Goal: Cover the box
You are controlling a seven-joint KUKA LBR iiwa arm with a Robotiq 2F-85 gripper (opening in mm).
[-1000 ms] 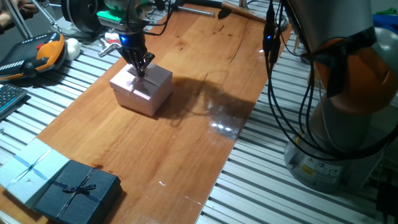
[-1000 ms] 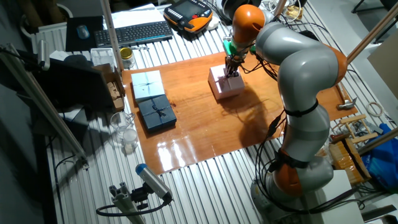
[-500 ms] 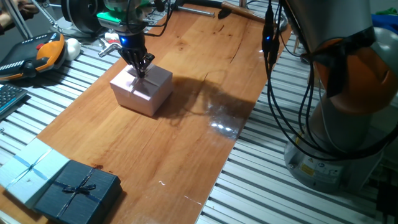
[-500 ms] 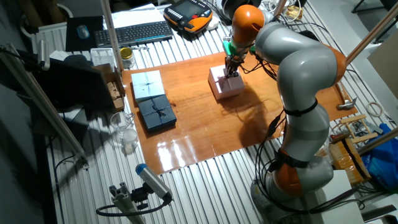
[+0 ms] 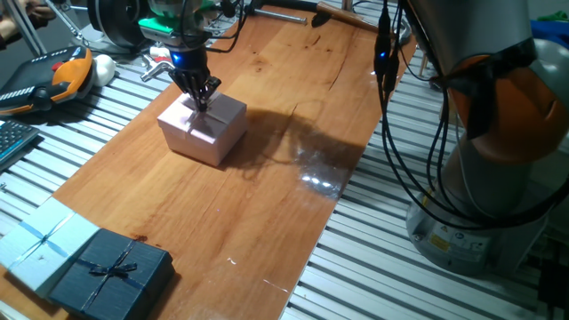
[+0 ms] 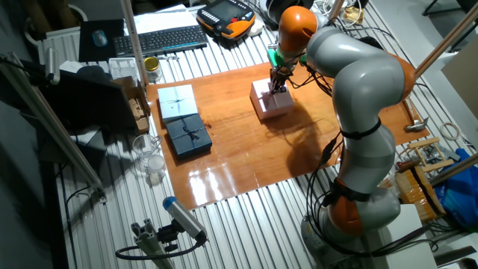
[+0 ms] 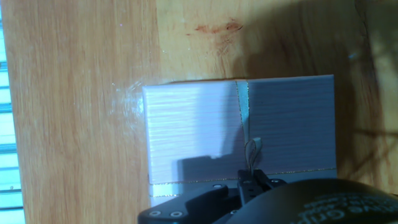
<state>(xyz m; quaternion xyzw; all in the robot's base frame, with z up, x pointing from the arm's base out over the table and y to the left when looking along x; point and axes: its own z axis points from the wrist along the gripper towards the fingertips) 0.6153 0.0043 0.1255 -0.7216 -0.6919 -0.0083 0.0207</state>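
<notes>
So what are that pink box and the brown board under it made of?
The pink box looks like cardboard or stiff paper with a matte, finely ribbed finish: the hand view shows faint parallel lines and thin gold edging. The board looks like wood, glossy and probably varnished: it shows grain streaks and bright reflections of the lights. The pincer sits at the box's top.

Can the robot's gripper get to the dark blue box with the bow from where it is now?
Probably yes. The gripper sits on the pink box, and only bare wooden tabletop lies between it and the dark blue box on the left. It would be a long stretch.
</notes>
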